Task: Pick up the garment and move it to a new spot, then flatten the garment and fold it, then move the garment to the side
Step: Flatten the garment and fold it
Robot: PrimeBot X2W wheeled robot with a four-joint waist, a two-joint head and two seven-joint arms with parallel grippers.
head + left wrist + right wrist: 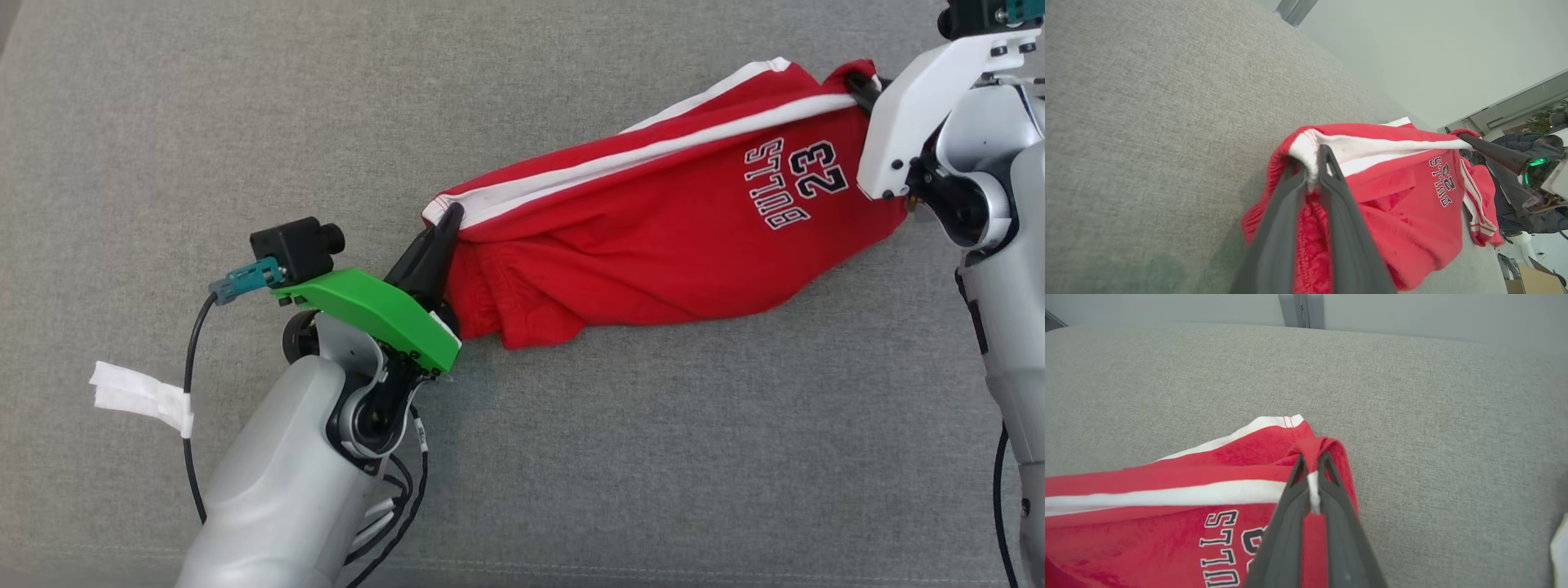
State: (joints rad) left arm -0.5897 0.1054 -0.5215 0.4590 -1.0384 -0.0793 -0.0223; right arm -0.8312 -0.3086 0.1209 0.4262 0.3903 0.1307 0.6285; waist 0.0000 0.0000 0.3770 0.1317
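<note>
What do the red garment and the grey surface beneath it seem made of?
The red white-striped garment looks like soft matte knit, possibly terry-like: it sags, bunches and shows a nubby pile in the wrist views. The grey surface looks like matte woven upholstery cloth, with a fine heathered weave.

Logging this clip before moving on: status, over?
Left end effector shut on red shorts at white-striped edge; right end effector shut on opposite end. Shorts stretched between them over grey cushion. White scrap by left forearm, apart from shorts.
</note>
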